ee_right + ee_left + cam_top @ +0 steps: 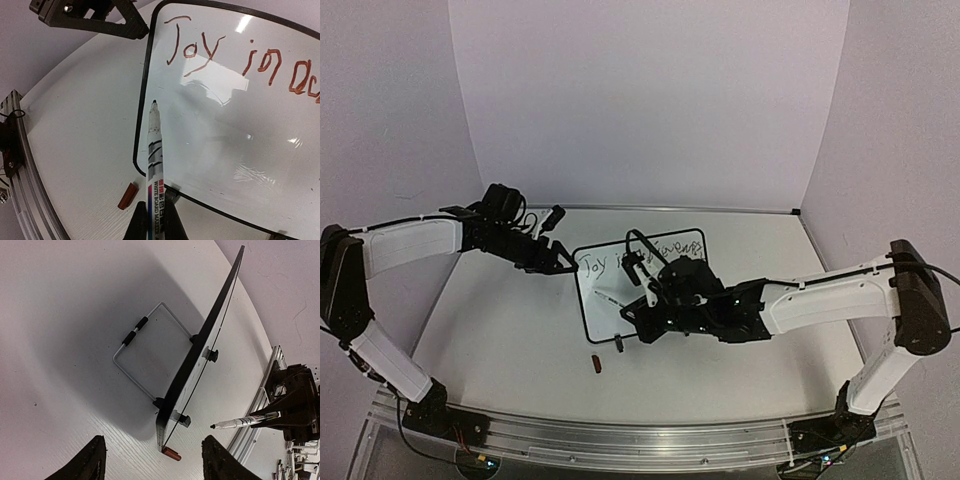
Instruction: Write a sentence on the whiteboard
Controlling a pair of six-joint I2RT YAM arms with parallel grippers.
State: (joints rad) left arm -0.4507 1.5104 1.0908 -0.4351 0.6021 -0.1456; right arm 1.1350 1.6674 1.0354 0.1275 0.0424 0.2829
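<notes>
Pale lilac walls (pixel 650 100) close round a white worktop (pixel 500 340). The whiteboard (pixel 603 318) stands at the centre of the overhead view, leaning back on a wire stand (pixel 120 347). Red writing beginning "Joy in" (pixel 200 47) runs along its top row towards the upper right corner.

The right pincer (pixel 154 227) is clamped on a marker (pixel 154 150). In the right wrist view the marker's long axis runs up the frame from the bottom edge. Its bare tip sits just inside the board's left frame edge, below the "J". Whether the tip touches the glossy face cannot be told. The marker's brown cap (pixel 128 196) lies on the worktop just off the board's lower left corner.

The left pincer (pixel 154 440) has its jaws apart. In its own wrist view the board shows edge-on, running up the frame from between the two fingers, and neither finger touches it. The right wrist view shows one of its fingers close to the board's upper left corner.

The top row looks full, so the coming stroke probably opens a second row. That depends on the blank board face lying to the right of the tip, along the board's long axis. The right arm is the nearer one for writing. The left is placed to steady the corner if it closes.
</notes>
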